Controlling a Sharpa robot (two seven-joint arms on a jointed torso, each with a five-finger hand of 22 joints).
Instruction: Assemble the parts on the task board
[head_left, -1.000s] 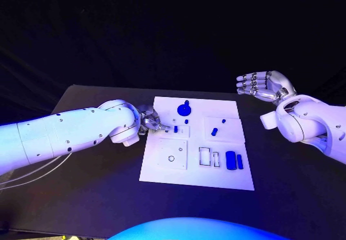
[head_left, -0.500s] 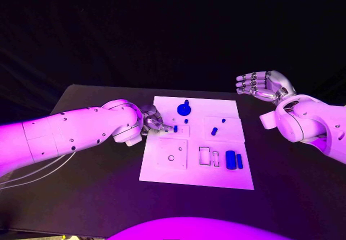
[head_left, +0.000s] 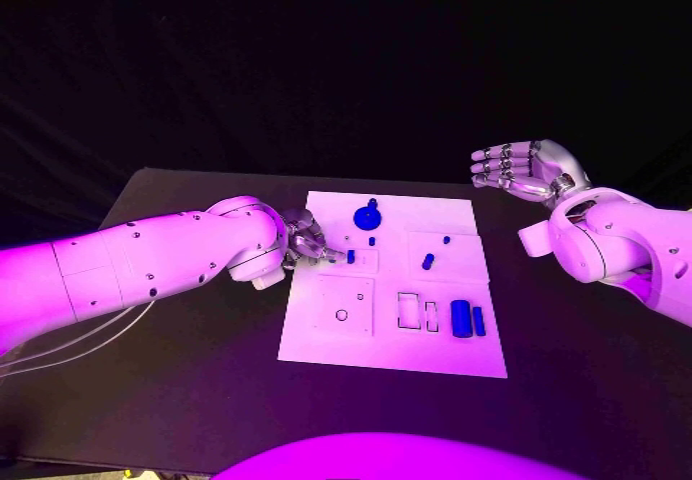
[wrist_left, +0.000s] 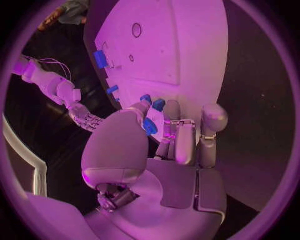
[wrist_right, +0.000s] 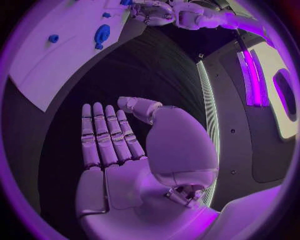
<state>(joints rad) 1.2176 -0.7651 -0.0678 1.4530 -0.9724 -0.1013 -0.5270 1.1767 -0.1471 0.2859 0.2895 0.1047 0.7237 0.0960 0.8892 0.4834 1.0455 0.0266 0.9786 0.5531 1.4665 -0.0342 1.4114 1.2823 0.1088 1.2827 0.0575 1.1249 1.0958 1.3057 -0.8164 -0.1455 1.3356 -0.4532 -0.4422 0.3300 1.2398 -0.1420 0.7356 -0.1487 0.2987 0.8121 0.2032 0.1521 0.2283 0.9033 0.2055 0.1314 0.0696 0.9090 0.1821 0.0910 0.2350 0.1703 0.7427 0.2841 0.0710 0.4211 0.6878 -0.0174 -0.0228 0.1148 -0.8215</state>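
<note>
Resting at the near-left part of the task board, a flat white rectangular plate with shallow outlined recesses, on the matte black table. Left hand, silver and glossy, curled in at the board's nine o'clock edge, fingertips hovering beside a small blue peg, holding nothing; two more small blue pieces seen just past the fingertips in the wrist view. Right hand raised off the table toward two o'clock from the board, well apart from it, palm down, fingers straight and pressed side by side, thumb out, holding nothing. Lay on the board: a rounded blue knob at twelve o'clock, a short blue pin near the centre, and two oblong blue blocks side by side toward four o'clock. Showed a small ring-shaped hole toward seven o'clock.
</note>
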